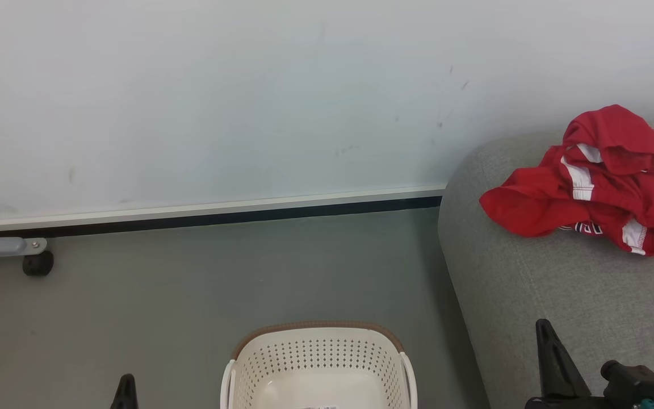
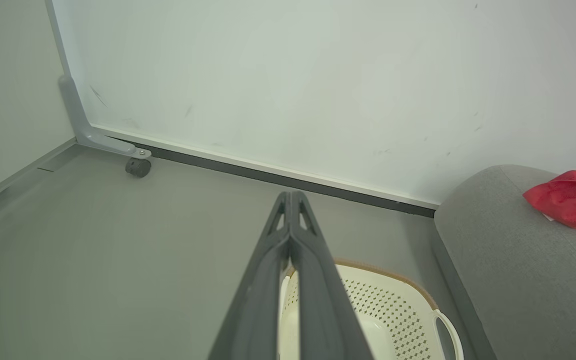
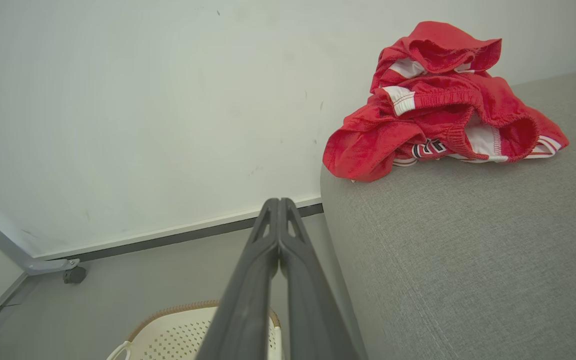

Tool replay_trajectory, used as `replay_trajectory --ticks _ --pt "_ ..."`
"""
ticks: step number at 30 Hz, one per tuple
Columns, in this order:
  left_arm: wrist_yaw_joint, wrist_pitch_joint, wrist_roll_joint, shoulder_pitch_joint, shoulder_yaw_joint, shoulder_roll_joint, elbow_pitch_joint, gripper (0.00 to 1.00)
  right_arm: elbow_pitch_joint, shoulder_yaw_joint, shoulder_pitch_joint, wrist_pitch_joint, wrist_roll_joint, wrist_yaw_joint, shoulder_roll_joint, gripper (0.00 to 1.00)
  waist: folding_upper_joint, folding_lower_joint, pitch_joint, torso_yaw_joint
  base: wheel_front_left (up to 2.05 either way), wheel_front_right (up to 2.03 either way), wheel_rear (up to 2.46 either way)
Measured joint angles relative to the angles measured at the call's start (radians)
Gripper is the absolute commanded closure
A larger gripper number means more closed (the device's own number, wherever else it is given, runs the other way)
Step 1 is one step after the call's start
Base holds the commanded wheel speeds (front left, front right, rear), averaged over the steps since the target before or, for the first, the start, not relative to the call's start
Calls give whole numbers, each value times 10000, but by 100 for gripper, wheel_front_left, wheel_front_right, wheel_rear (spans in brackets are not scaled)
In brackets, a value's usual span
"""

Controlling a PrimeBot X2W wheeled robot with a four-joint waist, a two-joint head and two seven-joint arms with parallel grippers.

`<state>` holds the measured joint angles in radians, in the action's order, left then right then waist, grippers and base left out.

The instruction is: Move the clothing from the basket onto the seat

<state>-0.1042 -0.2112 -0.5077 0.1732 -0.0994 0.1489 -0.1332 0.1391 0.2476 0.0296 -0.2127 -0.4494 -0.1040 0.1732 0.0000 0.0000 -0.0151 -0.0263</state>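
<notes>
The red clothing (image 1: pixel 605 187) lies heaped on the sofa (image 1: pixel 531 295), what shows of the basket (image 1: pixel 315 355) looks bare, and both jaws are pressed shut on nothing, so simply check the basket's hidden near half before stopping.

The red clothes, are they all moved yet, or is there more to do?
Done: the clothing lies heaped on the seat. In hand: nothing; the left gripper and right gripper are shut and empty. Left: probably nothing, since the basket looks bare inside, though its near part is cut off.
</notes>
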Motion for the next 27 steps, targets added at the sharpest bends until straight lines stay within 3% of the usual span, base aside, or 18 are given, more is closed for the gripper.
replay_trajectory --ticks 27 --pt "610 955 -3051 -564 550 -276 -395 100 378 -1078 -257 938 -3216 604 -359 100 0 0 44 74 0 0 0"
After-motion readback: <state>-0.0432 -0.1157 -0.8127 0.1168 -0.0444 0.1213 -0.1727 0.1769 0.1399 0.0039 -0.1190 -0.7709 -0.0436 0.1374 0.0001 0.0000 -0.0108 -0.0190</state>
